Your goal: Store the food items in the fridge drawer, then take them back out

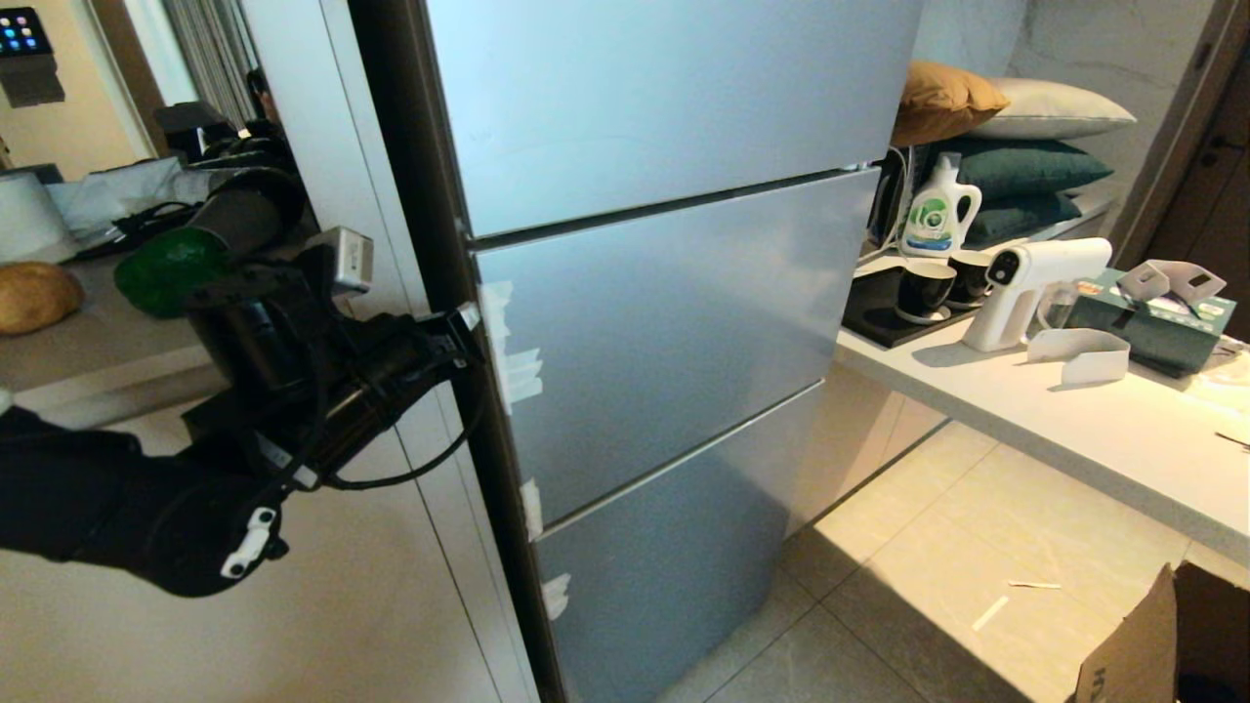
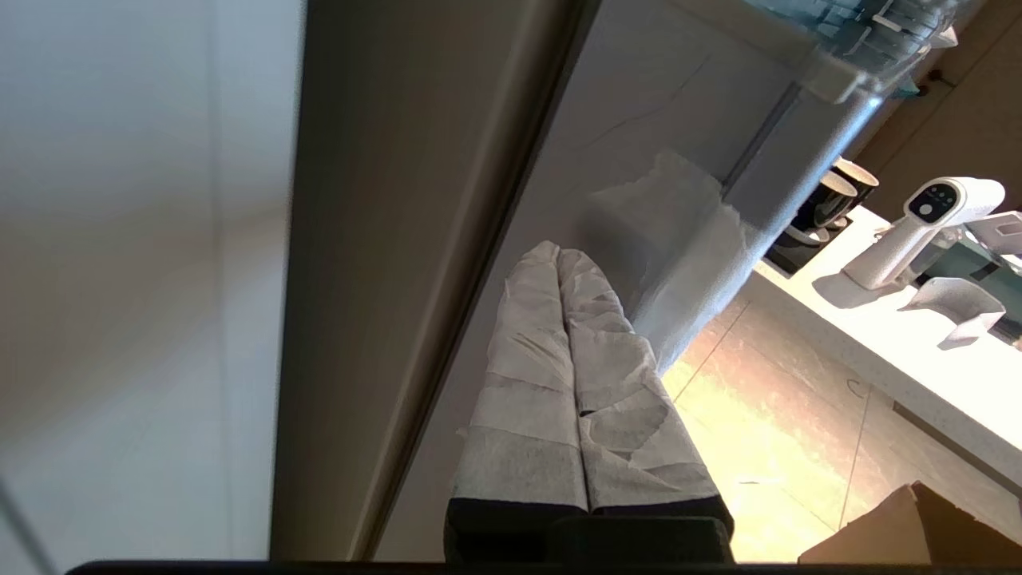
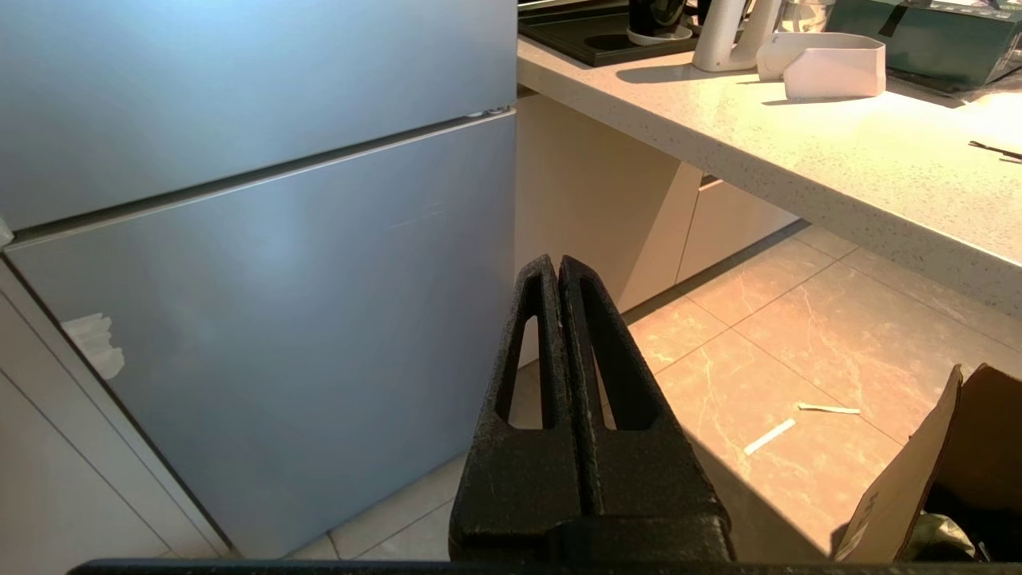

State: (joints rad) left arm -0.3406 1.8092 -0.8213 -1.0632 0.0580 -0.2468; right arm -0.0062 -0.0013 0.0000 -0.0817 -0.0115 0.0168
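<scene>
The left gripper [image 1: 467, 327] has its tape-wrapped fingers [image 2: 551, 335] pressed together, holding nothing, with their tips at the left edge of the fridge's middle panel [image 1: 664, 322], beside a patch of white tape [image 2: 671, 231]. To open it well, the fingertips likely need to hook behind that edge and pull straight outward, since the fridge drawer itself is hidden behind the closed panels. Behind the fingers, the green pepper [image 1: 166, 268] and potato [image 1: 34, 296] wait on the bench [image 1: 88, 342]; the right gripper [image 3: 559, 275] hangs closed, away from the work.
</scene>
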